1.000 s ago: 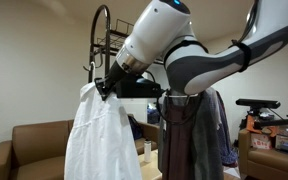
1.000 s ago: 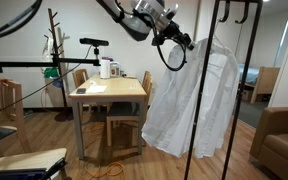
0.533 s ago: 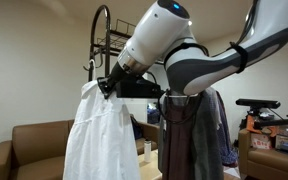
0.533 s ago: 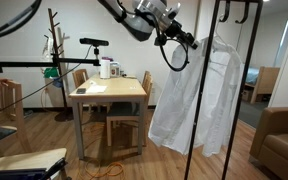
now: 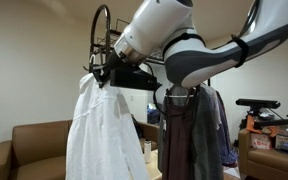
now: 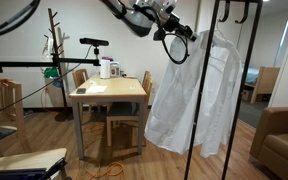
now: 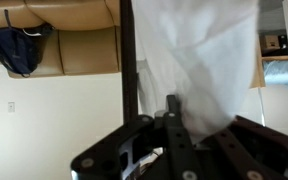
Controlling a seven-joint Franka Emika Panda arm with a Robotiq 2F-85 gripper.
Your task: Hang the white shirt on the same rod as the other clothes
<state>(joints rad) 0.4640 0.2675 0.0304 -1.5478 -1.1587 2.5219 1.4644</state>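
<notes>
Beside the rack (image 6: 192, 150): white shirt (image 6: 174, 108) (image 6: 179, 42), one item, hanging full length from the end effector, which is clamped on its shoulder and held high so the hem clears the floor. Other clothes (image 5: 189, 135): dark bunch, rack-hung, just beside the shirt. Rod: not made out; shirt judged not yet on it.

Pincer (image 5: 102, 73) grips white shirt (image 5: 104, 130) at shoulder; other clothes (image 5: 192, 135) hang beside; brown sofa (image 5: 32, 142) behind.

No readable text, labels, or numbers anywhere.
</notes>
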